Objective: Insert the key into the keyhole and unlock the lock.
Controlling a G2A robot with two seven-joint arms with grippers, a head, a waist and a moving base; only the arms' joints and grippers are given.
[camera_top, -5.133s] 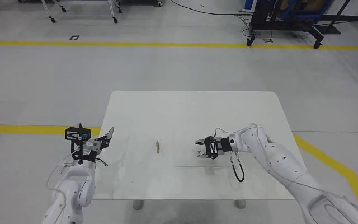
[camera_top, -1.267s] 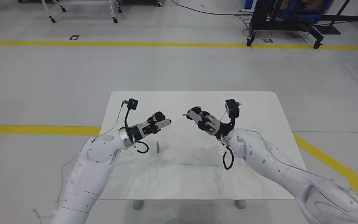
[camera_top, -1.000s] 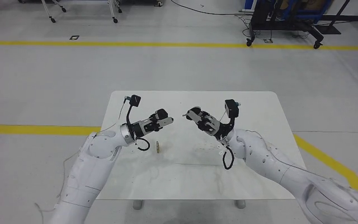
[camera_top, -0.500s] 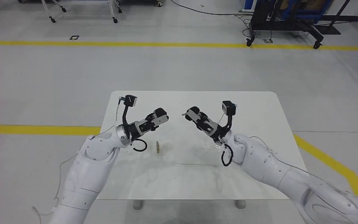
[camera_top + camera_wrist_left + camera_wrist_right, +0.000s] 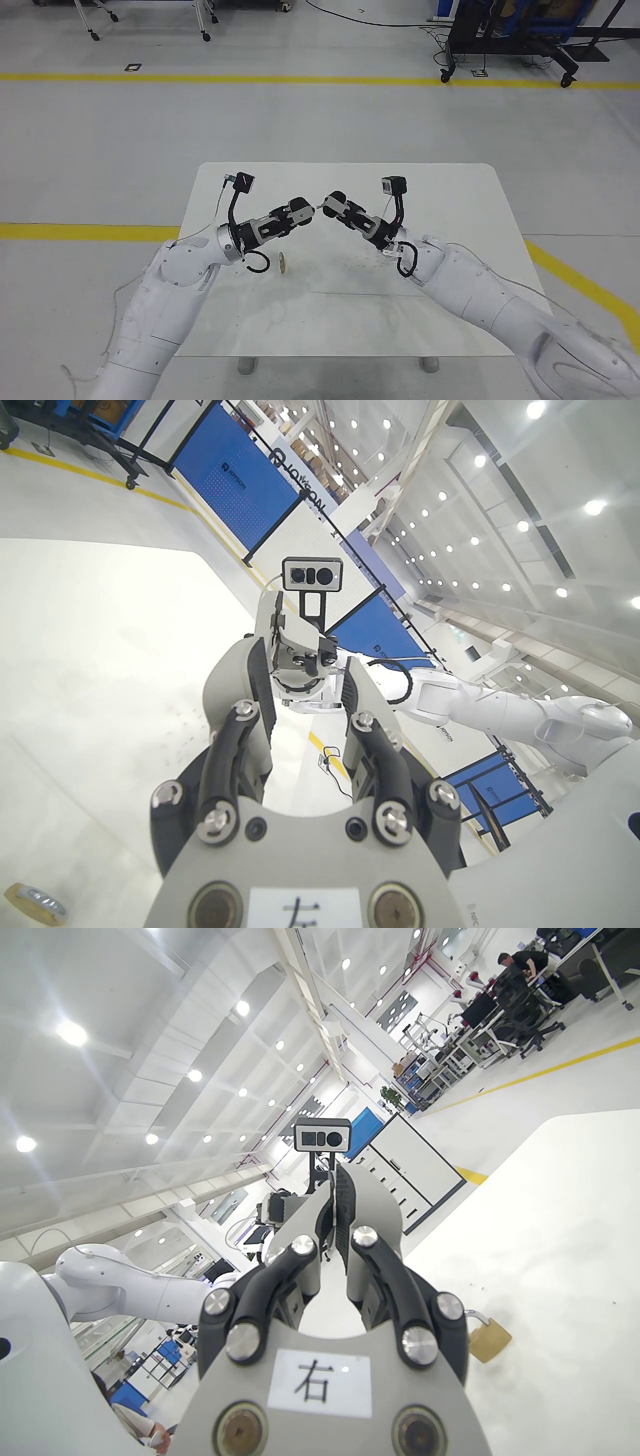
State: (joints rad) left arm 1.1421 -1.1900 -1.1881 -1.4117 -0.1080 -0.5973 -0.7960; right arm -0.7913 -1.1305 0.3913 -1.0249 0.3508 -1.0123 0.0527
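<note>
Left gripper (image 5: 305, 665): fingers spread apart, ribbed pads facing each other, held over the table.
Right gripper (image 5: 290, 645): farther off, pointing back at it, framed between those fingers; wrist camera (image 5: 312, 574) on a dark stalk.
Table (image 5: 100, 650): white.
Brass item with metal shackle, probably the lock (image 5: 32, 900): lying on the table, partly cut off.
Blue panels (image 5: 250, 495): background.

White, smooth arms (image 5: 170, 290) are seen, with black cables (image 5: 258, 264) looped at the wrists. The left gripper (image 5: 305, 656) and right gripper (image 5: 337, 1184) are built grey, with black ribbed pads (image 5: 263, 685), silver screws (image 5: 165, 795) and what seems a one-character label (image 5: 320, 1383).
</note>
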